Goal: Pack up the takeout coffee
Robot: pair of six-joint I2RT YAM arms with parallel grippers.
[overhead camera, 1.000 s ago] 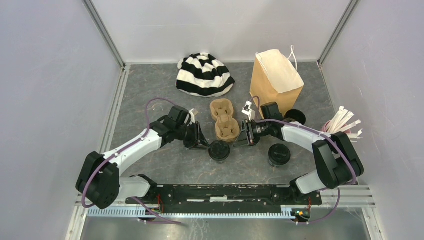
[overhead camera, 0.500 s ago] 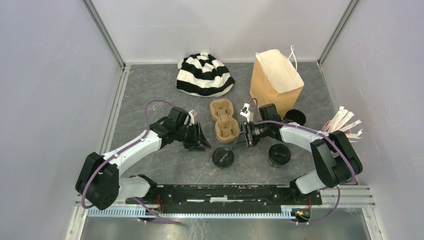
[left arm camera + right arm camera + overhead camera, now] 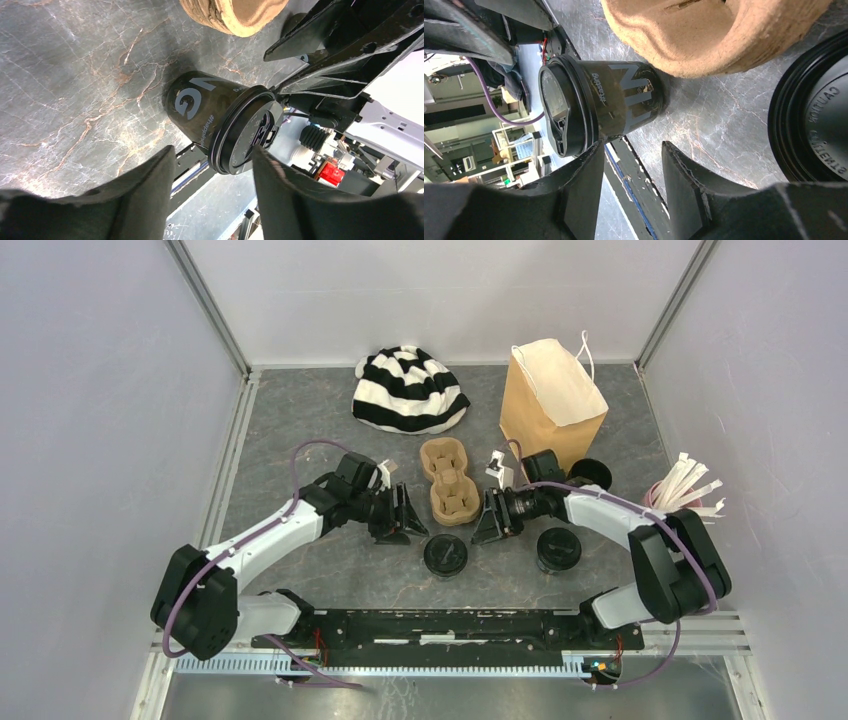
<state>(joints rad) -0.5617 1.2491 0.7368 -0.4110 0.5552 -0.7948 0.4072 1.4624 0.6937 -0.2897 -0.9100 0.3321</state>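
Note:
One takeout coffee cup (image 3: pixel 445 555), black with a flat black lid, stands near the front between my two grippers. In the left wrist view this cup (image 3: pixel 200 112) lies just past my fingertips, and the left gripper (image 3: pixel 212 167) is open and holds nothing. My left gripper (image 3: pixel 412 525) sits to its upper left. The right gripper (image 3: pixel 484 528) is to its upper right, also open. Seen from the right wrist, the same cup (image 3: pixel 619 102) sits beside one finger of the right gripper (image 3: pixel 631 150), not between the two. A second coffee cup (image 3: pixel 558 548) stands further right.
The brown two-cup carrier (image 3: pixel 450 483) lies just behind the grippers. A tall brown paper bag (image 3: pixel 552 405) stands open at the back right, with an open round black container at its foot. A striped hat (image 3: pixel 410 390) lies at the back. White sticks (image 3: pixel 690 485) are at the right wall.
Both grippers opened wider beside the middle cup. The cup now stands slightly nearer the front edge.

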